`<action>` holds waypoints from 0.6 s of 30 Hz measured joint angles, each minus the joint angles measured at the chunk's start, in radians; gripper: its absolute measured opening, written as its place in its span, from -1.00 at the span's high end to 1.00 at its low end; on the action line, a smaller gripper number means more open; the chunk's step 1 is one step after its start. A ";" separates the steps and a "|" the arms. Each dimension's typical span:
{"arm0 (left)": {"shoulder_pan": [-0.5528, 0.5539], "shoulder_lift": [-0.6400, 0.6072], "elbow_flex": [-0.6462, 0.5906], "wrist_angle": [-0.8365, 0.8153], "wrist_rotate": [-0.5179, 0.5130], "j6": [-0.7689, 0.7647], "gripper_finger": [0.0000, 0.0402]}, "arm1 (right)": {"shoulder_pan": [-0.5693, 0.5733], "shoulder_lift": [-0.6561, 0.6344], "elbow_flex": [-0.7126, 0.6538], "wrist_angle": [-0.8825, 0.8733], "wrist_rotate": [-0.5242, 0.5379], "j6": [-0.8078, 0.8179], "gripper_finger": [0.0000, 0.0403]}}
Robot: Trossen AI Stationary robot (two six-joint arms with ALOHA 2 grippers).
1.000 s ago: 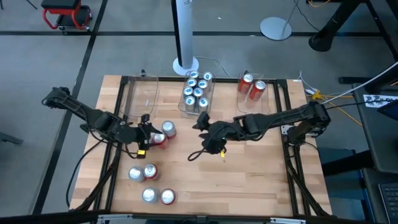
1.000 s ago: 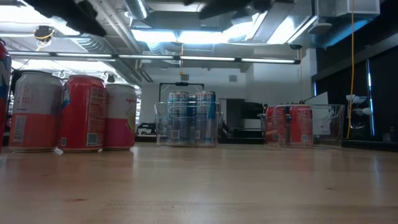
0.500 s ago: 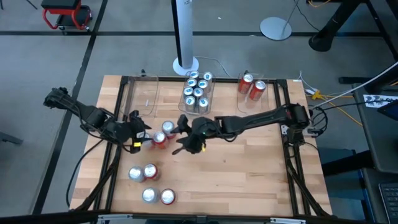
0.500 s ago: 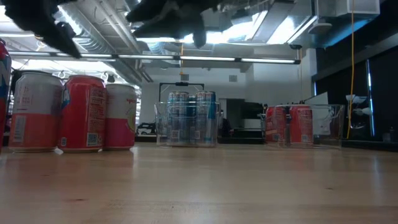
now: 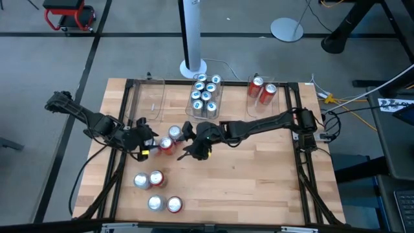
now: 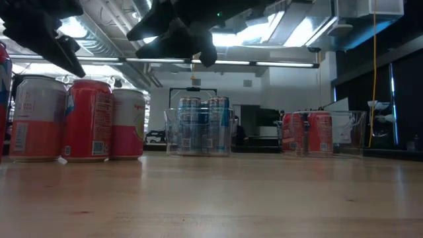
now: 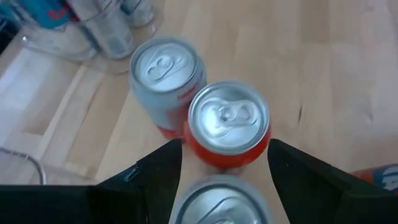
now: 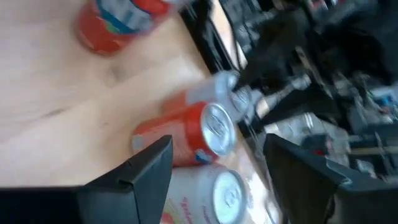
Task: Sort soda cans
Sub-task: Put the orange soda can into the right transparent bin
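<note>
Wooden worktop (image 5: 259, 168) carries your soda cans: a red can (image 7: 229, 127) sits between your left gripper's (image 5: 146, 140) open fingers, while your right gripper (image 5: 189, 144) hovers beside it, fingers also open.

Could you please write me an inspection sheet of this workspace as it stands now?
Surface: wooden table, upright cans on it.
Job's things: blue cans in middle bin; red cans in right bin; four loose cans near front; can cluster mid-table.
Clutter: nothing seen.
Grippers: left gripper open over red can; right gripper open beside cluster.
Cables: yellow cable by right edge.
Surroundings: white pole base, red cart.
</note>
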 joint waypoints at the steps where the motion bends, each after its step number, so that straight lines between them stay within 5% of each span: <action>1: -0.002 0.000 0.000 0.011 0.000 0.005 -0.14 | 0.004 0.000 0.000 -0.004 -0.026 -0.004 -0.25; 7: -0.014 0.000 0.000 0.091 0.030 0.066 -0.14 | 0.082 0.000 0.000 -0.027 -0.126 -0.066 -0.25; 18: -0.091 0.109 0.010 0.230 0.173 0.185 -0.10 | 0.171 0.000 0.000 -0.164 0.023 -0.106 -0.25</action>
